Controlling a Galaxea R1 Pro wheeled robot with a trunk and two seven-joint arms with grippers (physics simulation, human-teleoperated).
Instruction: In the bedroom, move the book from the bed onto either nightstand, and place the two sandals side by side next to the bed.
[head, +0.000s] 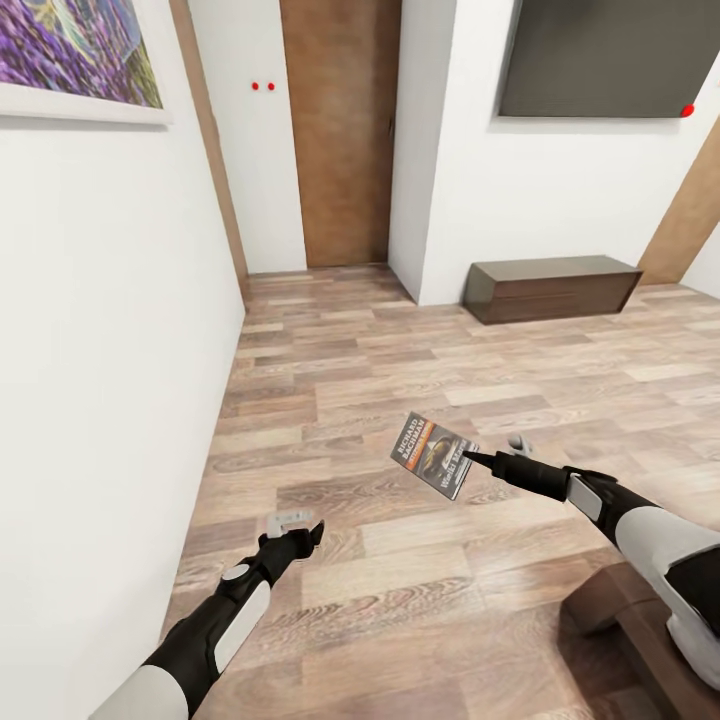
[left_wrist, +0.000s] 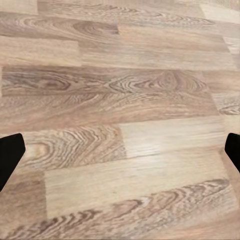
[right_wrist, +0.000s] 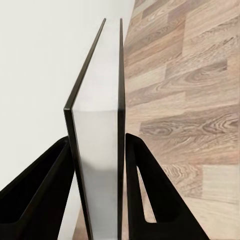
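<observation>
The book (head: 435, 455) is shown clamped at one edge between the fingers of the right gripper (head: 472, 460) and carried in the air above the wood-plank floor (head: 400, 350), its dark cover with white lettering and an orange band tilted toward the camera. In the right wrist view the book (right_wrist: 97, 165) is seen edge-on, pinched between the two black fingers (right_wrist: 145, 200). The left gripper (head: 310, 535) is held low over the floor, spread wide and empty. A lampless dark bench (head: 555, 287) stands against the far white wall (head: 560, 200). The transport step is judged to be in hand: a nightstand must next be brought into view and approached before the book can be set down.
</observation>
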